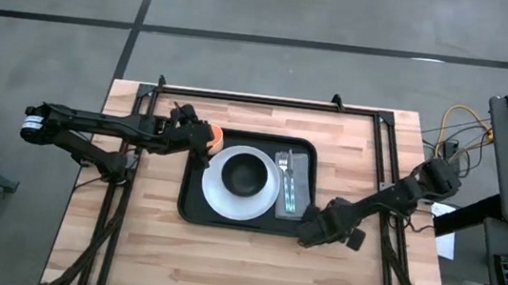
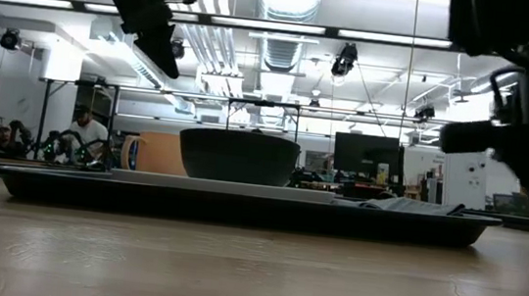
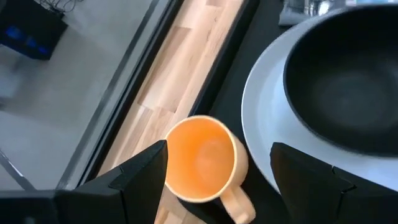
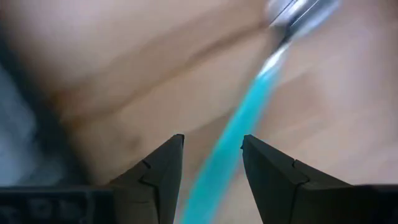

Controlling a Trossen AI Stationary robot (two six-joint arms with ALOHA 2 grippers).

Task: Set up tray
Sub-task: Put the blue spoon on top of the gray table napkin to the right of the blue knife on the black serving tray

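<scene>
The black tray (image 1: 191, 208) lies mid-table and carries a white plate (image 1: 215, 192) with a black bowl (image 1: 247, 172), plus a grey napkin (image 1: 298, 201) with cutlery on it. An orange cup (image 3: 202, 158) stands upright at the tray's far left corner. My left gripper (image 3: 219, 148) is open and hovers above the cup, one finger on each side and both clear of it. My right gripper (image 1: 313, 234) is open over the wood by the tray's near right corner. A teal-handled utensil (image 4: 230, 162) runs between its fingers. My right gripper points down with the utensil's teal handle (image 4: 217, 180) lying lengthwise between its open fingers. The picture is blurred there, so I cannot tell whether either finger touches the handle.
Bare wood runs along the table's near side and to the left of the tray (image 2: 238, 207). Black frame rails (image 1: 268, 100) border the far edge and both sides. In the low view, people sit at desks far behind the table.
</scene>
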